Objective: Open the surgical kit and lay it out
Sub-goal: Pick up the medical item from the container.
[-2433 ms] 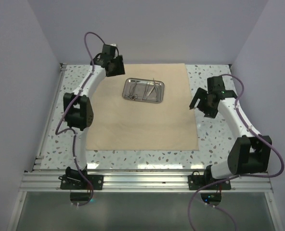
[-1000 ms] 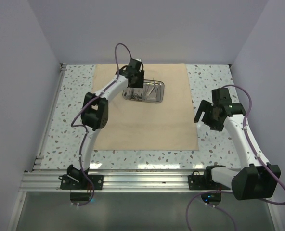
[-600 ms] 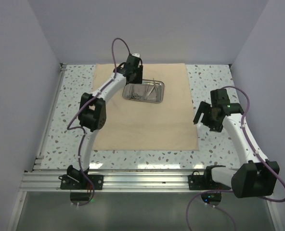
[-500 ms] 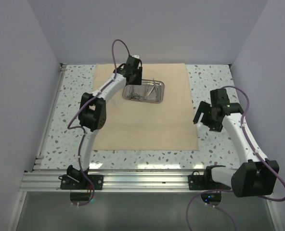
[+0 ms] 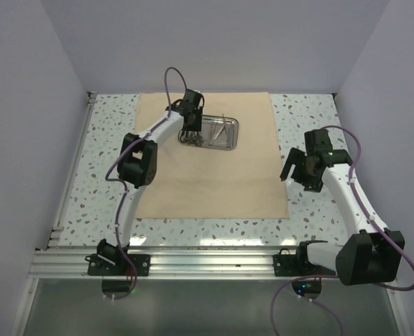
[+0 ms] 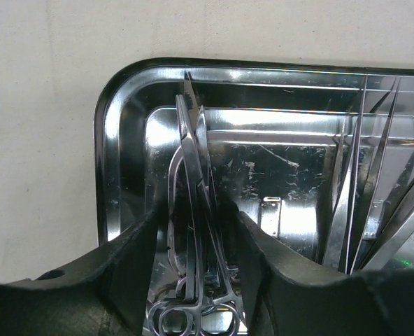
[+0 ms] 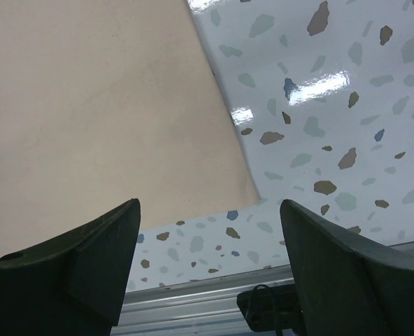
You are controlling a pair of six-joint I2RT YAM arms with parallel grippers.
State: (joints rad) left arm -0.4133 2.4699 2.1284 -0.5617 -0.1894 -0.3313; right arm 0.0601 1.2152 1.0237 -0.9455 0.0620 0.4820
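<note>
The beige cloth wrap lies spread flat on the table, with the shiny steel tray on its far half. My left gripper is lowered into the tray's left end. In the left wrist view its fingers straddle a bundle of scissor-like instruments, with small gaps on both sides, so the left gripper is open. Tweezers lie at the tray's right. My right gripper hovers open and empty over the cloth's right edge; the right gripper holds nothing.
Speckled white tabletop surrounds the cloth. An aluminium rail with both arm bases runs along the near edge. Walls close in the left, right and far sides.
My left gripper has dropped down from above the tray's far left corner into the tray, and its jaws have narrowed around the instruments. The right arm has moved a short way at the same height.
</note>
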